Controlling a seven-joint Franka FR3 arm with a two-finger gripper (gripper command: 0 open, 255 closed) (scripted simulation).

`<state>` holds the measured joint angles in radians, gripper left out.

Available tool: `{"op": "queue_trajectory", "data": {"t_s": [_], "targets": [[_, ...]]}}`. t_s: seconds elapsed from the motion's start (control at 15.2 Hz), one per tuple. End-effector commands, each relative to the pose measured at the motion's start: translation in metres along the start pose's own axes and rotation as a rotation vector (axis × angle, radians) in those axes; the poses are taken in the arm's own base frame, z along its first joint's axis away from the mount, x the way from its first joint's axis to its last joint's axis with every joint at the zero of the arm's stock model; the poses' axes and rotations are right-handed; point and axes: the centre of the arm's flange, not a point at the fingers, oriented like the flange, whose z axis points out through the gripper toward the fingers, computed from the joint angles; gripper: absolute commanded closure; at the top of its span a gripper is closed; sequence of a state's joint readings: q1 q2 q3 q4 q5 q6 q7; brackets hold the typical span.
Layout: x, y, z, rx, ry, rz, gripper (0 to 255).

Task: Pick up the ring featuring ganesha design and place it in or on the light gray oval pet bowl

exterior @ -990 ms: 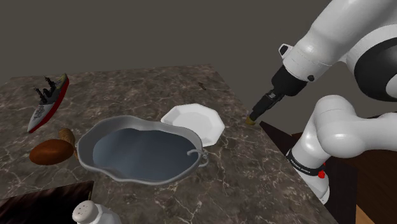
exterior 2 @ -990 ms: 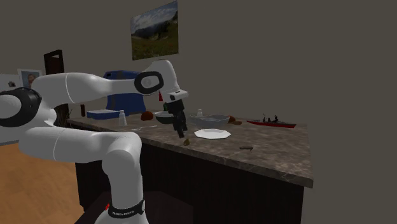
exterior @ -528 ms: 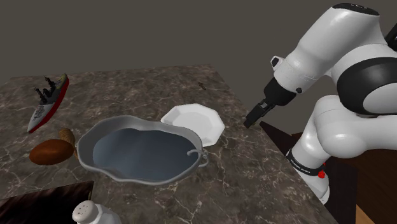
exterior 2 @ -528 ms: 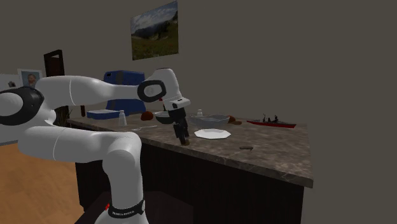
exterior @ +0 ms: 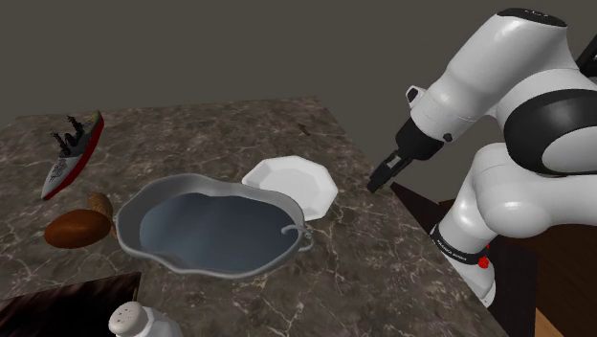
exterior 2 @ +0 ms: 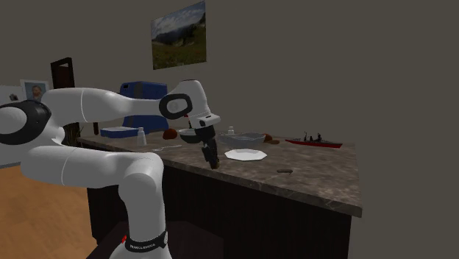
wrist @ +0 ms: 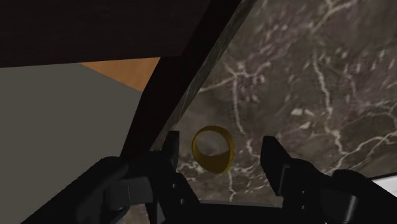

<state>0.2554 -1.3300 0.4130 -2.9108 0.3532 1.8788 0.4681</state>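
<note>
the gripper (wrist: 221, 147) hangs spread around the gold ring (wrist: 213, 149), one finger on each side and neither touching it, likely lined up to pinch. the ring lies on the marble surface (wrist: 305, 83), close to its edge. the shoulder view adds the goal: the grey oval bowl (exterior: 215, 230), at eight o'clock of the gripper, beyond a white plate (exterior: 292, 184).

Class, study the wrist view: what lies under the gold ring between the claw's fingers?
The small gold ring rests on the dark white-veined marble countertop, near its edge, untouched between the fingers of the open claw. The stone directly beneath its band is covered.
</note>
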Motion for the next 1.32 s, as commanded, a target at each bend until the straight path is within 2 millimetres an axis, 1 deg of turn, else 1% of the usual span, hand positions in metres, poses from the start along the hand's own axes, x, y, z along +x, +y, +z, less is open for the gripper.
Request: {"op": "queue_trajectory", "data": {"t_s": [0.0,0.53,1.25], "targets": [[0.000,0.000,0.000,0.000,0.000,0.000,255],[0.000,0.000,0.000,0.000,0.000,0.000,255],[0.015,-0.005,-0.056,0.000,0.000,0.000,255]]}}
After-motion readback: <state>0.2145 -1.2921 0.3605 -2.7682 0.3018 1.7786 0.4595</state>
